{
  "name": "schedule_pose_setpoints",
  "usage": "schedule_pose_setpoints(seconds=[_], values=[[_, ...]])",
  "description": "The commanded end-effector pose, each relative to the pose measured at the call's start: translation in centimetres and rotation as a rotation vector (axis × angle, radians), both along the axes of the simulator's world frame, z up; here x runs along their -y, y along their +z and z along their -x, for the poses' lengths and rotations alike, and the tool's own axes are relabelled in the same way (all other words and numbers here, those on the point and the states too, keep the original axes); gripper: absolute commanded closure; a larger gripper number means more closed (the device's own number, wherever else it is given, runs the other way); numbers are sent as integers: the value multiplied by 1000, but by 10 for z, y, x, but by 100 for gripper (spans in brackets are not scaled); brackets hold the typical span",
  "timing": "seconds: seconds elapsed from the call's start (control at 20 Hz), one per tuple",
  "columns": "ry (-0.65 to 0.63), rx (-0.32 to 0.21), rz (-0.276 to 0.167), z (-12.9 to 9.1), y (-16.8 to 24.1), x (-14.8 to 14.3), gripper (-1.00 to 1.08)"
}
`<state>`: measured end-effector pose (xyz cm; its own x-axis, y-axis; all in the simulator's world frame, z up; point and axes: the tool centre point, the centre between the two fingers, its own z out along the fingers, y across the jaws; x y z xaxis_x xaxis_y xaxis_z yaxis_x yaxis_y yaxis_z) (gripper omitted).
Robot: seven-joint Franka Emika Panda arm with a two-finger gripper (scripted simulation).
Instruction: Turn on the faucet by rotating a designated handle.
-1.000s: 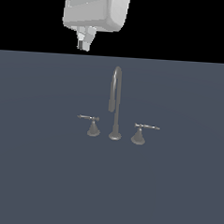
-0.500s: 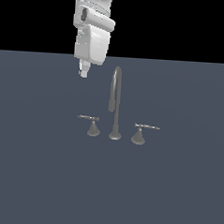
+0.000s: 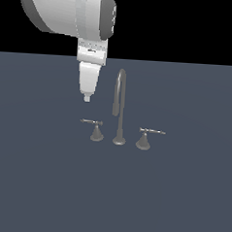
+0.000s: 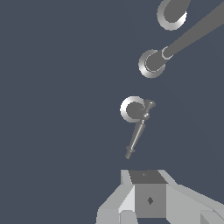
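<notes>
The handle [image 3: 94,128] is a dull grey lever: a thin rod with a small knob at its free end, set on top of a narrow cone that flares to a round foot on the flat slate-blue surface [image 3: 45,191]. In the exterior view it stands just beside the spout's base, on the exterior view's left, with its rod lying about level and pointing away from the spout. From the wrist view the same handle [image 4: 139,120] shows as a pale round disc with the tapered rod reaching out from it.

The faucet [image 3: 119,108] is one matt grey metal set. Its spout is a tall, thin gooseneck that rises from a small round base, arches over and ends in a short downturned nozzle. On the spout's other side, the exterior view's right, stands the twin handle [image 3: 146,137], the same shape and size (its rod also points away from the spout).

The white, smooth-shelled arm comes in from above, and the gripper [image 3: 87,97] hangs in the air above the handle and apart from it, on the same side of the spout. Its tip looks narrow, but neither view shows the fingertips clearly, so I cannot tell whether they are apart or together.
</notes>
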<state>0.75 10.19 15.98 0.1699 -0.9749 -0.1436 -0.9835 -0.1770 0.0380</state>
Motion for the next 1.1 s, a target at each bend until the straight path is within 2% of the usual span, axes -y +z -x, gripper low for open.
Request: schedule_pose_setpoints(seconds=[0.0,0.55,1.05], values=[[-73,1,26,-7,-20,-1,108],[-293,26,120,-24,-80,2,108],[-346,39,145,-27,-95,4,108]])
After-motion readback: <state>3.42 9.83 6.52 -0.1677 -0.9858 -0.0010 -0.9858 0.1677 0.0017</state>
